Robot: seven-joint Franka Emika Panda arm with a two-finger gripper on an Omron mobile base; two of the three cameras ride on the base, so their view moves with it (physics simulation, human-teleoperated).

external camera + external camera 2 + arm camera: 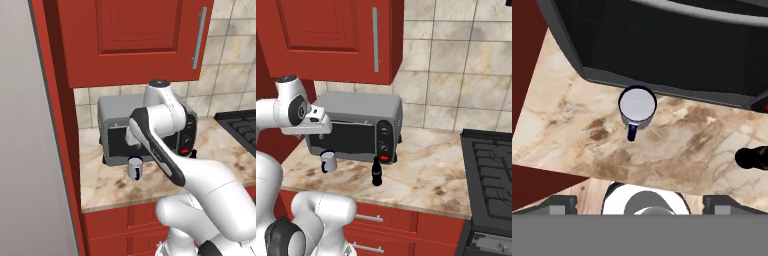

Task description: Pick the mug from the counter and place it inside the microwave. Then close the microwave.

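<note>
Open-jawed, the gripper hangs above the mug, which stands on the counter against the grey oven's front; reaching step, next descend and close on it

The mug is small and cylindrical. It stands upright on the tabletop with its round mouth facing up at the jaws. From above, its inside looks pale grey-white within a thin dark rim, and its small dark handle points back toward the jaws. It sits ahead of the jaws, about midway between the two tips, well apart from them and touching neither. In the left base view the mug stands below the jaws, away from the front edge of the tabletop. The tabletop is a beige-and-brown marbled stone slab over red cabinet fronts, and the mug stands toward its left end.
</note>
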